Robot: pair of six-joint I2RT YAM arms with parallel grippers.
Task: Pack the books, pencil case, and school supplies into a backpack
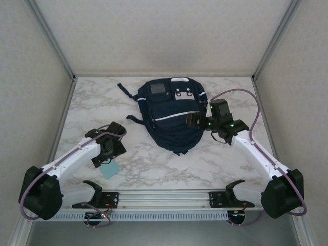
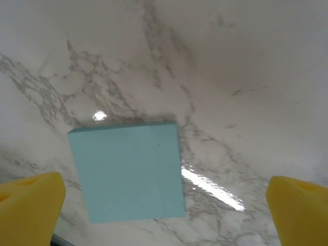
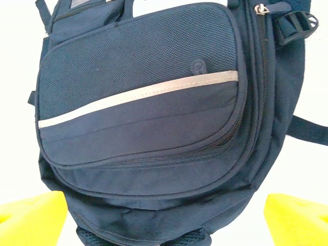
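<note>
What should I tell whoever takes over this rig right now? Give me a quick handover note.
Left gripper: open, empty, above the pale blue pad, which lies flat on the table.
Right gripper: open, empty, poised at the backpack, facing its front pocket, which looks zipped.
Done: cannot tell what is already inside the backpack.
Left: grasp the pad, open the backpack, put it in.
</note>
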